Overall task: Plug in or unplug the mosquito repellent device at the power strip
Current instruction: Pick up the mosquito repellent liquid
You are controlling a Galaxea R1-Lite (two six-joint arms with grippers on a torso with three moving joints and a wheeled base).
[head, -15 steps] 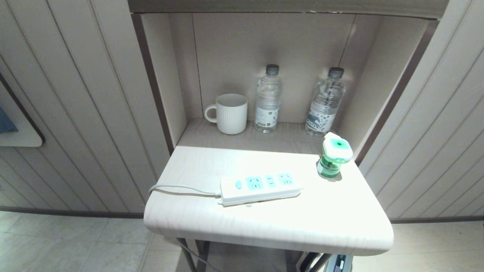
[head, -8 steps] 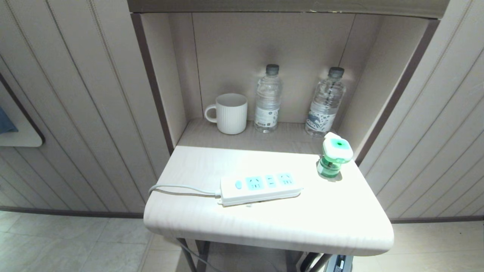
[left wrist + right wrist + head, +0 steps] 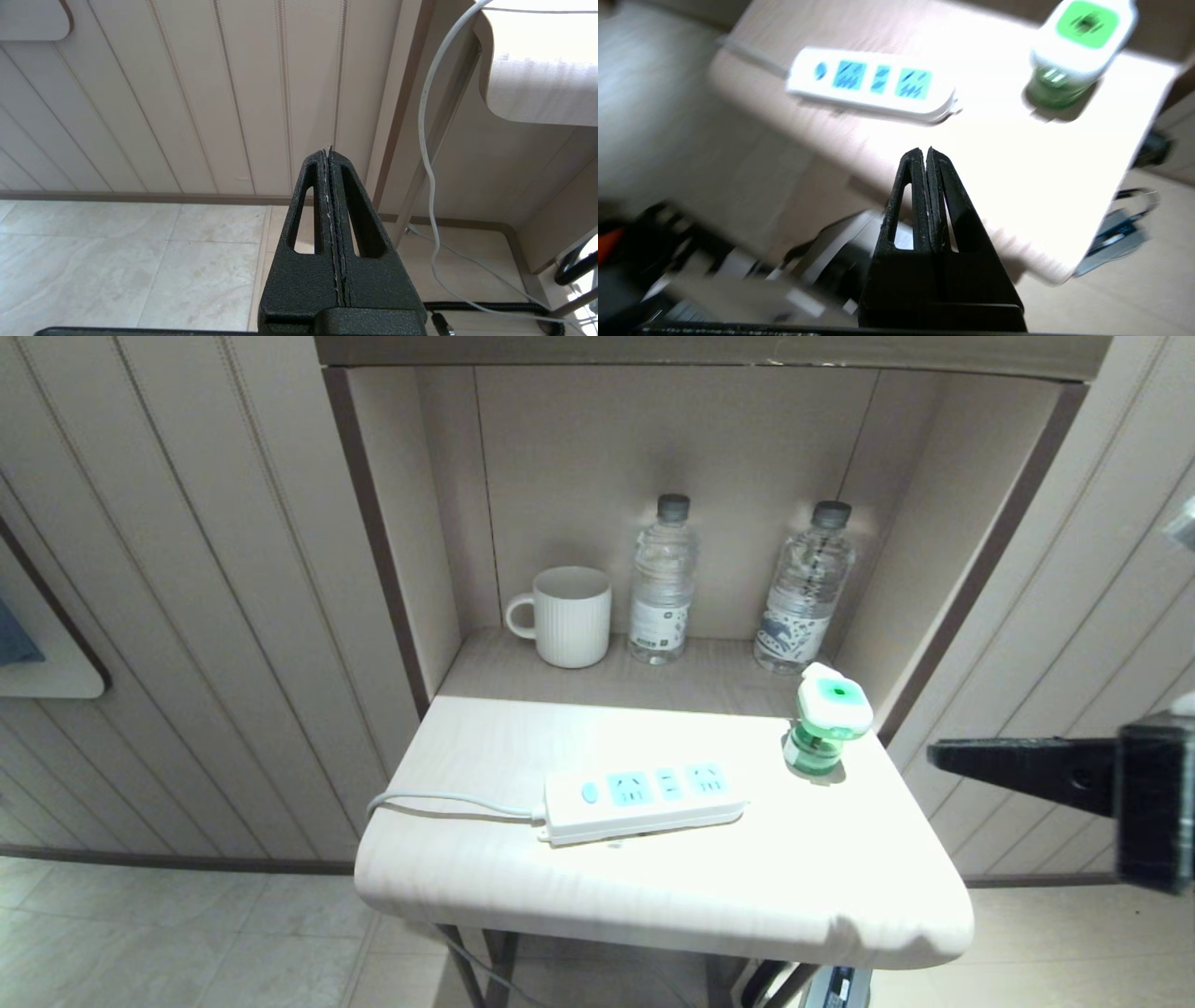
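1. The right gripper (image 3: pixel 934 752) is now showing at the right edge of the head view, level with the table (image 3: pixel 653 896) edge; one second ago it was not in that view. Its jaws are pressed together, holding nothing.
2. The mosquito repellent device (image 3: pixel 827 719) is standing upright at the table's back right corner, unplugged and unmoved since the earlier frames. The gripper tip is sitting to its right, apart from it.
3. The power strip (image 3: pixel 644 800) is lying flat mid-table, sockets up, cord (image 3: pixel 448 800) trailing left; position unchanged.
4. The left gripper (image 3: pixel 330 154) is hanging low beside the table leg, jaws together, empty.
5. The mug (image 3: pixel 569 616) and two water bottles (image 3: pixel 661 583) are standing in the alcove as before.
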